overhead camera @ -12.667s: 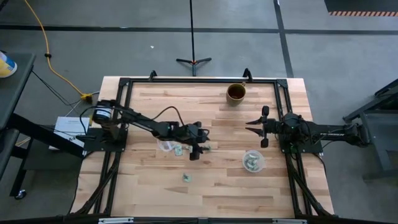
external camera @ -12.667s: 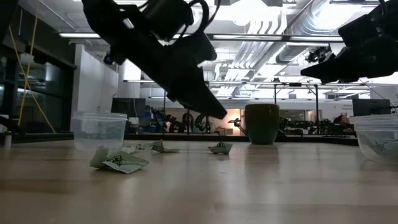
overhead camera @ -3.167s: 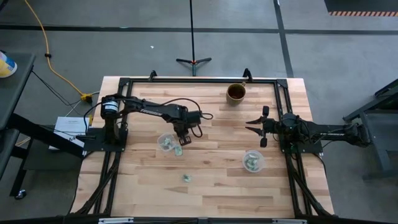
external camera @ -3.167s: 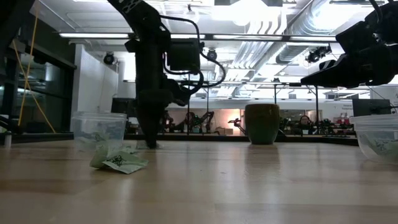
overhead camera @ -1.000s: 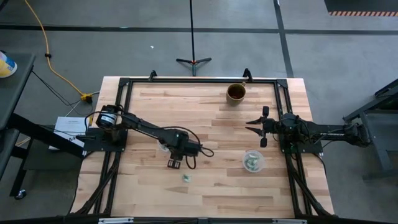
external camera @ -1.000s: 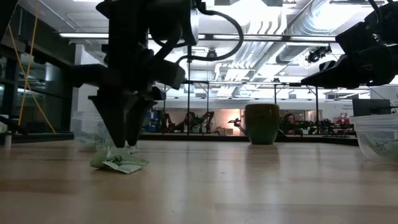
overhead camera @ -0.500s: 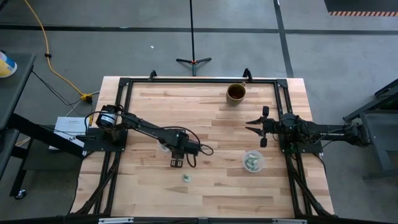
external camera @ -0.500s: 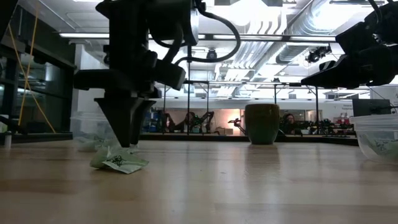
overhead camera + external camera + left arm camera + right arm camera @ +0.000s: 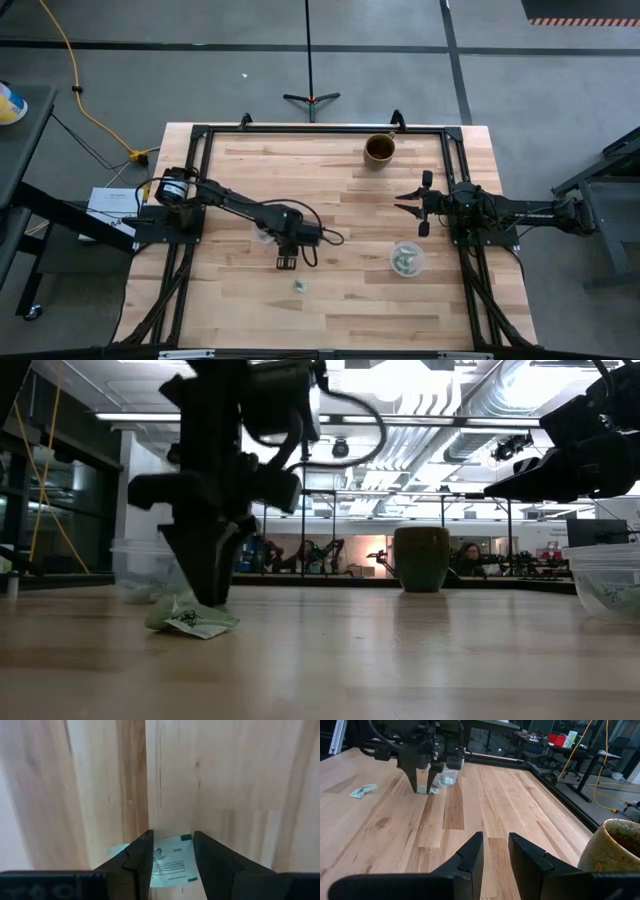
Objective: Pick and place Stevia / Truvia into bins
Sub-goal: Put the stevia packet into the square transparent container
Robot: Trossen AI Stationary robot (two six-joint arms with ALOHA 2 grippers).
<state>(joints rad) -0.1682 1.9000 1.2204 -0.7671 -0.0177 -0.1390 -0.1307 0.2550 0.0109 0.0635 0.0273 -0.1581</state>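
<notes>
Directly under your left gripper (image 9: 172,851) a Stevia sachet (image 9: 170,866) lies flat on the table (image 9: 340,170), between the parted, unclenched fingers; it is pale green with dark print.

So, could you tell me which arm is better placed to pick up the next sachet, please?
The left. Its gripper is down at the table with a pale green sachet between its open fingers. The right gripper hangs by the right edge, away from the loose sachets.
</notes>
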